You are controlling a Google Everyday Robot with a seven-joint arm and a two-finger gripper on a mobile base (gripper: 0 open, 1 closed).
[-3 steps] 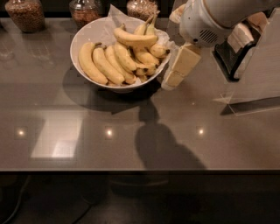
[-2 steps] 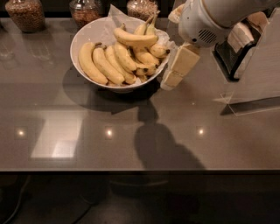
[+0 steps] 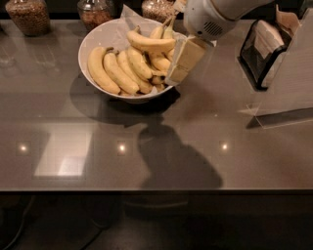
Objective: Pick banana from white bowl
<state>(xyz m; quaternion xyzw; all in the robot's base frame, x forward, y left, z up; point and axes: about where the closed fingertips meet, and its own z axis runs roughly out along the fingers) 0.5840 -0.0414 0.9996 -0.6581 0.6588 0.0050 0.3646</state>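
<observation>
The white bowl [image 3: 103, 35] stands at the back left of centre on the grey counter, with crinkled white paper [image 3: 128, 17] at its far rim. Several yellow bananas lie in it; one banana [image 3: 149, 44] rests on top of the pile, and others [image 3: 105, 71] lie side by side on the left. My gripper [image 3: 177, 73] comes in from the upper right on a white arm and hangs over the bowl's right rim, next to the bananas on the right. It holds nothing that I can see.
Three glass jars [image 3: 29, 14] [image 3: 95, 12] [image 3: 156, 7] stand behind the bowl along the back edge. A dark napkin holder [image 3: 261, 49] and a pale upright panel [image 3: 293, 73] stand at the right. The glossy counter [image 3: 146, 156] reaches to the front edge.
My gripper has moved a little left and up, closer over the bowl's right rim. The bowl and bananas have not moved.
</observation>
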